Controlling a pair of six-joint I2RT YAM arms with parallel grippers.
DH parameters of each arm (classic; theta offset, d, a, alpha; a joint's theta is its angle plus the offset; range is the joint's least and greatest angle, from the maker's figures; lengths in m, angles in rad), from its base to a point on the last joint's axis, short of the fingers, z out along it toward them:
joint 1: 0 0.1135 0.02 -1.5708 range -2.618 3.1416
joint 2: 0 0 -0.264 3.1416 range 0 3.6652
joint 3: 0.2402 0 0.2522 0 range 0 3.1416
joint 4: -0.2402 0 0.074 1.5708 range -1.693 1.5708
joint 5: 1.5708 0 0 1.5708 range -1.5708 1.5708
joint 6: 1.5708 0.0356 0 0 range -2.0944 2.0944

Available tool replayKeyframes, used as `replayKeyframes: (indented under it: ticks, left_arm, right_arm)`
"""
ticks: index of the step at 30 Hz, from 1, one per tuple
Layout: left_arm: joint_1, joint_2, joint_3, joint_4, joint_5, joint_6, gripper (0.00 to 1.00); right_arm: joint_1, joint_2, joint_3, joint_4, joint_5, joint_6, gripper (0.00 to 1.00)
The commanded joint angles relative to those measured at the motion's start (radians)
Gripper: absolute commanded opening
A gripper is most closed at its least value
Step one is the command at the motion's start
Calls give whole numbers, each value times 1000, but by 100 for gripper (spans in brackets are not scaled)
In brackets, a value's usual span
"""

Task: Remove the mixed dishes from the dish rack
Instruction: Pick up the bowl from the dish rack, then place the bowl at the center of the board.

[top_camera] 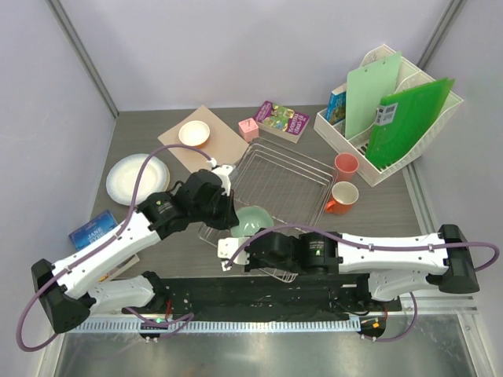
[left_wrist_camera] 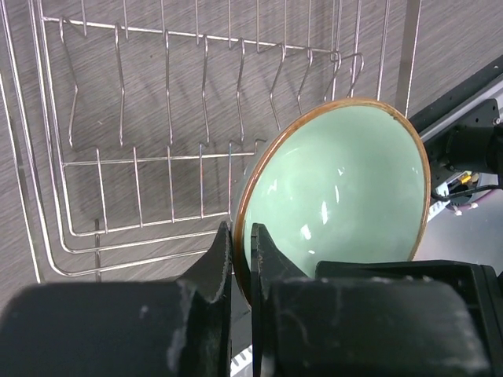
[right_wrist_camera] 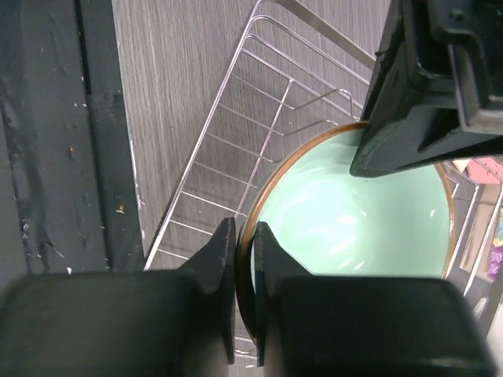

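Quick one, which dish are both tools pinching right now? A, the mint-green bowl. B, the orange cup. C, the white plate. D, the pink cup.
A: the wrist views show the left tool and the right tool each closed on the brown rim of the mint-green bowl.

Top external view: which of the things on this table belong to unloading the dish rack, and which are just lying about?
Part of the job: dish rack, mint-green bowl, pink cup, orange cup, white plate, orange-rimmed bowl.

Just lying about: file organizer, purple book, pink cube, blue booklet, brown board.
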Motion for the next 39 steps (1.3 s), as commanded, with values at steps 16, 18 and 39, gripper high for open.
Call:
replayKeyframes:
  ticks: [16,18,39]
  left_arm:
    - [431,79,202,114,-158,-79,0]
    - [505,142,247,154,-154,-119,0]
    - [845,914,778,473,72,-262,0]
  right_arm:
    - [-212,-301,-31,450,123,618,100]
    - [-217,-332,-68,480,174,631,100]
    - [-260,-593,-337,542,284,714,100]
